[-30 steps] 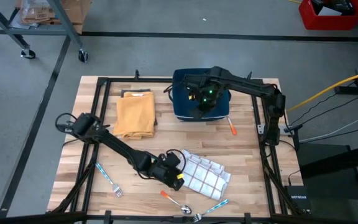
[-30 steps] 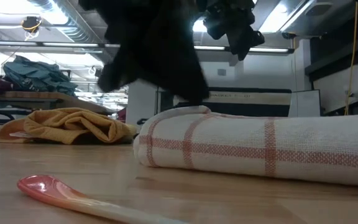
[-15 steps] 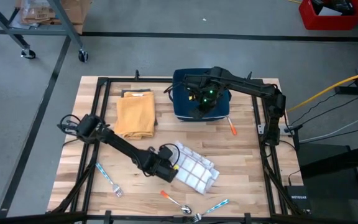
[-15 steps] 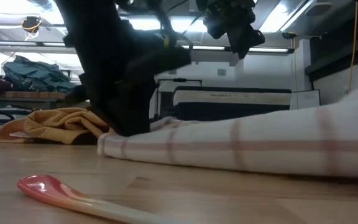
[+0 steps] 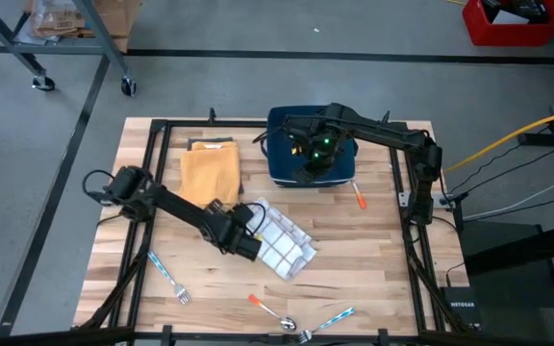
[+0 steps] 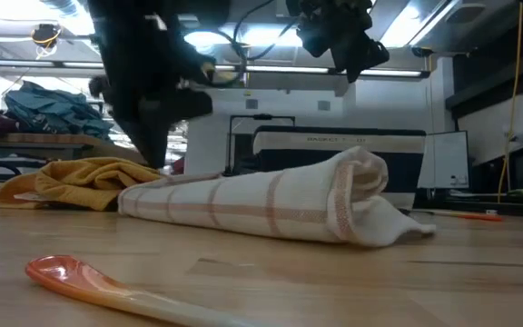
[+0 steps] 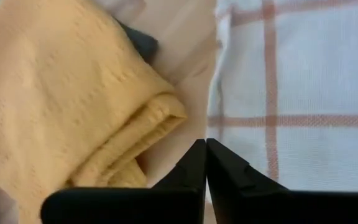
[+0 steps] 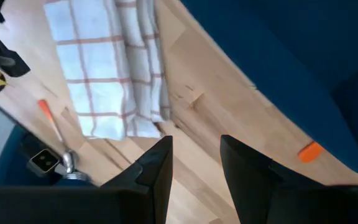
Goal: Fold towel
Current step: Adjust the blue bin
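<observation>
High view: the checked towel (image 5: 282, 240) lies mid-table, its long axis slanting from upper left to lower right.
Left gripper (image 5: 248, 237) sits at the towel's upper-left end, fingers pressed together; a yellow cloth (image 5: 210, 176) lies just beside. Right gripper (image 5: 301, 159) hovers narrowly parted over the blue bag (image 5: 287, 135). A fork (image 5: 169, 277) and spoon (image 5: 275, 311) lie nearer the front edge.

A folded yellow cloth (image 5: 210, 175) lies on the wooden table (image 5: 373, 250), well to the side of a dark blue bin (image 5: 311, 146) at the table's far edge. Just beside the bin rests an orange-handled utensil (image 5: 360, 198). Far from the bin, at the near edge, lie a blue-handled fork (image 5: 168, 277), an orange-handled spoon (image 5: 271, 310) and a second blue-handled fork (image 5: 325, 324).
</observation>
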